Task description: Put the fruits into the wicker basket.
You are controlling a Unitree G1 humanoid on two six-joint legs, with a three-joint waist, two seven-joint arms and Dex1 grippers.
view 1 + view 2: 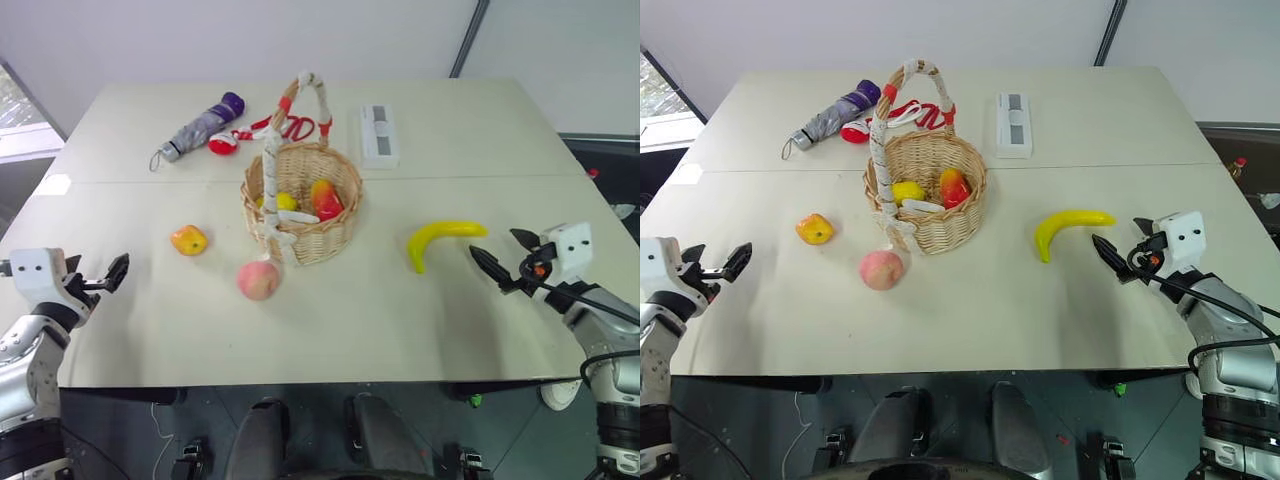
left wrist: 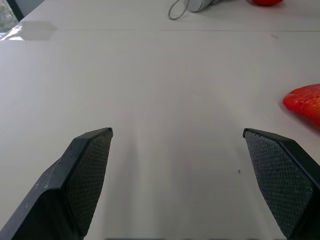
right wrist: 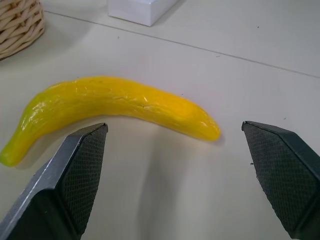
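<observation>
The wicker basket stands mid-table with its wrapped handle upright; a yellow fruit and a red-orange fruit lie inside. On the table to its left lies an orange-yellow round fruit, and in front of it a pink peach. A yellow banana lies to the basket's right. My right gripper hovers open just right of the banana, fingers level and empty. My left gripper is open near the table's left edge, apart from the round fruit.
At the back of the table lie a folded grey-purple umbrella, a small red and white object, red-handled scissors and a white box. The table's front edge runs some way in front of both grippers.
</observation>
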